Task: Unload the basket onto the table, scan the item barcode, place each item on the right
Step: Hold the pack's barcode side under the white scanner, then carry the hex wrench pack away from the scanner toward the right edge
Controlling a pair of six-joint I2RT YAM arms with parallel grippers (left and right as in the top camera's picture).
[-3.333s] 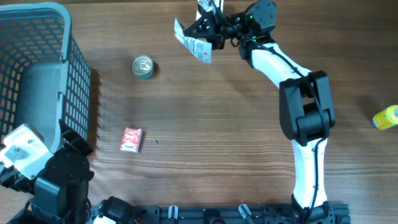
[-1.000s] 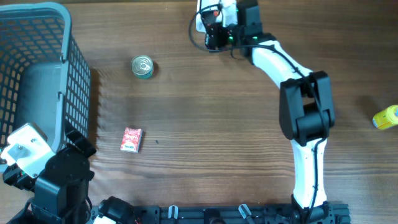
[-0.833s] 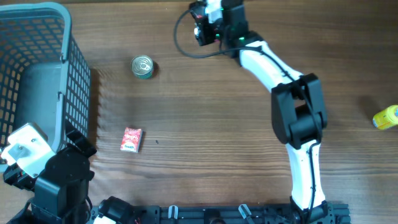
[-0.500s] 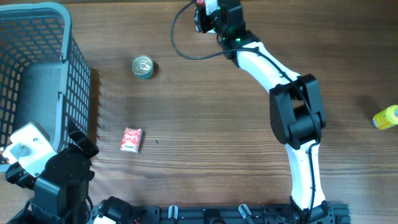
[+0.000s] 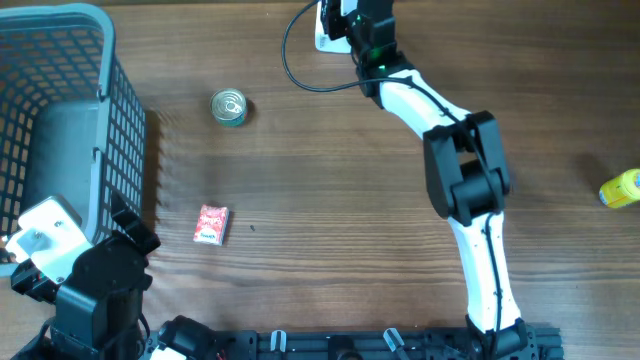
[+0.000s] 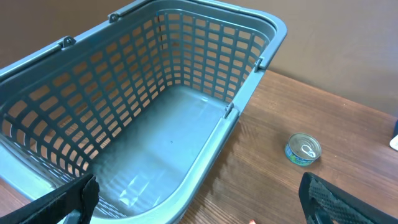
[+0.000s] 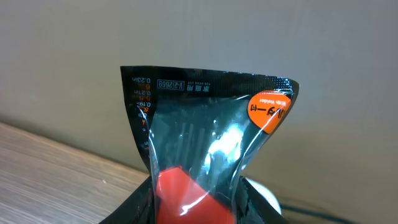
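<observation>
overhead view of a wooden bench point(image 5: 330, 200) with 2 robot arms. the right arm reaches to the far edge of the bench, where the right pincer point(image 7: 194, 211) is pressed together on the lower part of a black plastic packet point(image 7: 211, 118), pinching it so that it stands upright in front of the wrist camera. the packet has a clear window, something red inside, a round orange sticker point(image 7: 268, 113) near its top corner and a strip of small print along the top edge; no barcode can be made out on this face. just beside it sits a white device point(image 5: 322, 42) with a black cable point(image 5: 285, 60) looping away, probably the scanner, which would explain why the packet is held up here rather than lying flat. the left pincer point(image 6: 199, 186) is spread wide and holds nothing; it hovers by the open grey basket point(image 5: 125, 130) at the left side of the bench, likely placed there to receive scanned goods. a tin can point(image 5: 229, 108), a small red packet point(image 5: 211, 224) and a yellow item point(image 5: 620, 188) lie well apart on the bench, apparently yet to be scanned.
</observation>
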